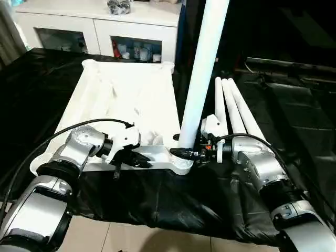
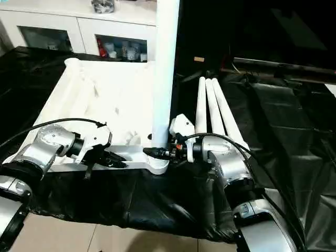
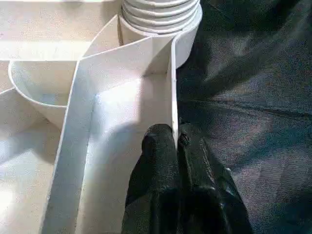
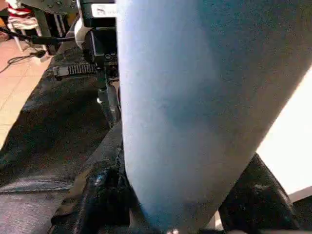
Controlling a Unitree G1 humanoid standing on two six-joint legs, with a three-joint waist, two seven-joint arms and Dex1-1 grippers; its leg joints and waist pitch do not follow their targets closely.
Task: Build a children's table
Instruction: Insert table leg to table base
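Gripping the near rim of the white tabletop (image 1: 126,100), the left gripper (image 3: 176,141) has its jaws shut on the thin wall. Just beside it, the right gripper (image 1: 185,153) clamps an upright leg (image 1: 202,68) standing in the near corner socket (image 1: 181,165). Three spare legs (image 1: 231,107) lie beyond on the black-covered table (image 1: 294,121). A white cabinet (image 1: 105,26) stands behind.

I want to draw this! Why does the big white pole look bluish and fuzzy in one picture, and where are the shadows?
In the right wrist view the leg sits very close to the camera, so it looks soft and bluish-grey. In the left wrist view the left gripper throws a shadow onto the tabletop. In the left eye view the tabletop's far part glares bright white.
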